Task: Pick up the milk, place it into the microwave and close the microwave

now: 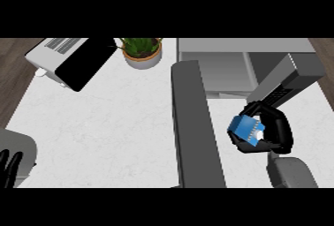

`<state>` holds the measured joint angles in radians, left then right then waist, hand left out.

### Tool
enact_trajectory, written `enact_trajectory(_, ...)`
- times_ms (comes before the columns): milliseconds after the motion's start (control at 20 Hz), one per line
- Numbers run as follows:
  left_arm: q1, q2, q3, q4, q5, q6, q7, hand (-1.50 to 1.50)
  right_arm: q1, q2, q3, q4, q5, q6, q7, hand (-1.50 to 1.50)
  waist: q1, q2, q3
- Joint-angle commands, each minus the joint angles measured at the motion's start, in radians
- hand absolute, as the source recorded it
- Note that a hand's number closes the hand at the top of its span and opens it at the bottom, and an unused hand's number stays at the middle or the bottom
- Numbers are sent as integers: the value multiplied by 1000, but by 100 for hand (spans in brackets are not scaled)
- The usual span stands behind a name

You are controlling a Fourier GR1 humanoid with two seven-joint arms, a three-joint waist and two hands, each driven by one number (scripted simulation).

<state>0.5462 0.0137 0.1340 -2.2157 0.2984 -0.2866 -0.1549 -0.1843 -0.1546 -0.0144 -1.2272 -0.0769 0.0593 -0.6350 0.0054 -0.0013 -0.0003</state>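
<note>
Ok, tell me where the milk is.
In the head view the milk carton is right of centre, held in the right hand, just right of the open microwave door.

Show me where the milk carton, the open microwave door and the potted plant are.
milk carton (246, 127), head view, on its blue side.
microwave door (194, 128), head view, on the middle of the open door.
potted plant (142, 45), head view, on its green leaves.

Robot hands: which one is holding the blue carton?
The right robot hand, curled round the blue milk carton. The left robot hand rests open at the lower-left edge.
</note>
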Motion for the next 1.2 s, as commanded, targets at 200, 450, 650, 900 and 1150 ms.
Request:
enact_trajectory(200, -20, 9, 25, -14, 23, -2, 56, -150, -254, -2, -46, 248, 71, -80, 62, 150, 10, 4, 1)
enact_trajectory(450, -5, 9, 53, 14, 41, -38, -5, -150, -429, 25, -69, 434, 87, -105, 72, 150, 17, 5, 1)
enact_trajectory(650, -30, -13, 3, 88, -50, -38, -46, -150, -603, 12, -101, 585, 100, -125, 80, 150, 23, 8, 1)
enact_trajectory(900, -60, 45, 69, 73, 48, -74, -2, -150, -741, -29, -164, 824, 111, -141, -30, 150, 54, 21, 2)
enact_trajectory(1150, -88, 70, 106, 71, 103, -88, 6, -150, -816, -41, -176, 936, 139, -196, -69, 150, 71, 28, 2)
